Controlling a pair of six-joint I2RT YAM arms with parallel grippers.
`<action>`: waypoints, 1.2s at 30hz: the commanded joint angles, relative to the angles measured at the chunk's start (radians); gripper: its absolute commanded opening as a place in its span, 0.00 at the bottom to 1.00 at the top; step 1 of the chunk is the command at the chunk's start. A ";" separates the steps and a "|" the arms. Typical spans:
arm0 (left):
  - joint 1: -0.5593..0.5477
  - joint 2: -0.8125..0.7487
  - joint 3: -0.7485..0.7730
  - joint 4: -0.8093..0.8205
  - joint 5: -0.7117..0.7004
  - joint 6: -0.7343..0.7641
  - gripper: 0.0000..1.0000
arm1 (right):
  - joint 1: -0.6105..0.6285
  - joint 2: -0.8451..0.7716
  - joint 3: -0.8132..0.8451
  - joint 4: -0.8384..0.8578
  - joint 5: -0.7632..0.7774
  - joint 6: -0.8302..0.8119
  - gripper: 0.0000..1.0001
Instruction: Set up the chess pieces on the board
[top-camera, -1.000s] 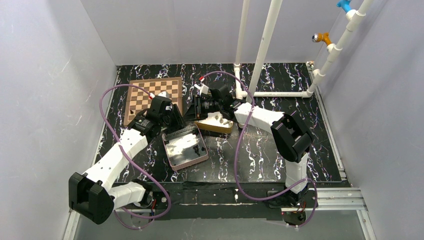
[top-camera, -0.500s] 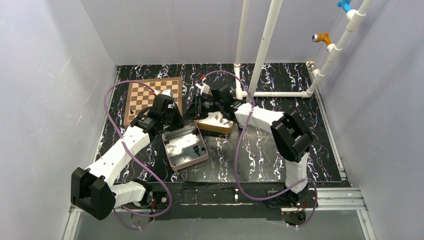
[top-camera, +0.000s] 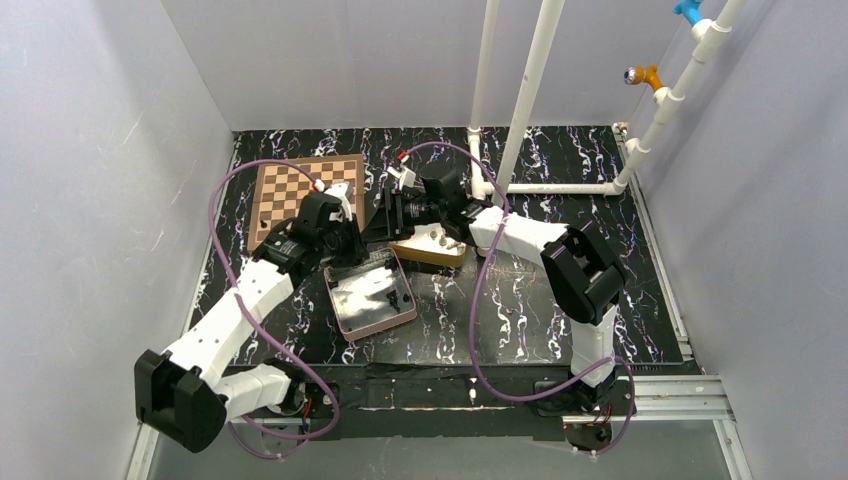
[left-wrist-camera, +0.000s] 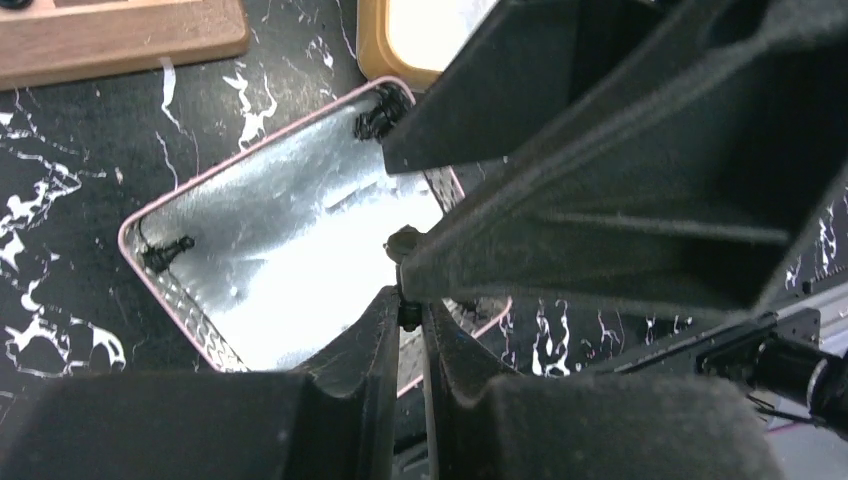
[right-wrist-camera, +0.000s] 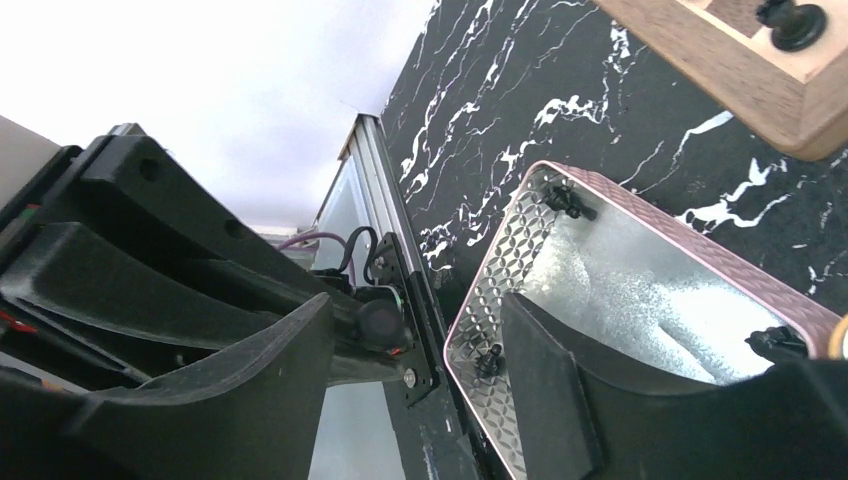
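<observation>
The left tool (left-wrist-camera: 405, 295) is clamped shut on one small black piece (left-wrist-camera: 404, 242), pinched at the very fingertips and hanging over the pink tin (left-wrist-camera: 175, 310). The piece's long axis seems to run along the slit between the fingers, but most of it is hidden, so I cannot tell how straight it sits. The coming move, as I judge it, turns on where the board (top-camera: 300, 190) lies from that tool. In the top view it is up and to the left, its lower right corner just beside the tool, so a short carry that way should bring the piece over the squares. The left arm runs from the lower left of the frame diagonally up to the centre, wrist bent down over the tin's upper left corner. The right tool (top-camera: 392, 215) sits just right of the board's right edge, beside the gold tin (top-camera: 432, 250); its jaws stand apart around the piece that the left tool holds. Both tools are near the board, but only the left one carries anything. Other pieces (left-wrist-camera: 378, 110) lie in the tin's corners, and a placed piece (right-wrist-camera: 795, 18) stands near the board's edge in the right wrist view.
</observation>
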 joint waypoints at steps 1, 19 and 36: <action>0.012 -0.126 -0.027 -0.147 0.088 0.036 0.00 | 0.004 -0.025 -0.008 0.061 -0.058 -0.029 0.72; 0.223 -0.166 0.015 -0.444 0.584 0.012 0.00 | 0.065 -0.128 -0.052 -0.117 -0.196 -0.694 0.86; 0.238 -0.167 -0.043 -0.432 0.792 0.031 0.00 | 0.089 -0.289 -0.141 -0.521 -0.346 -1.857 0.98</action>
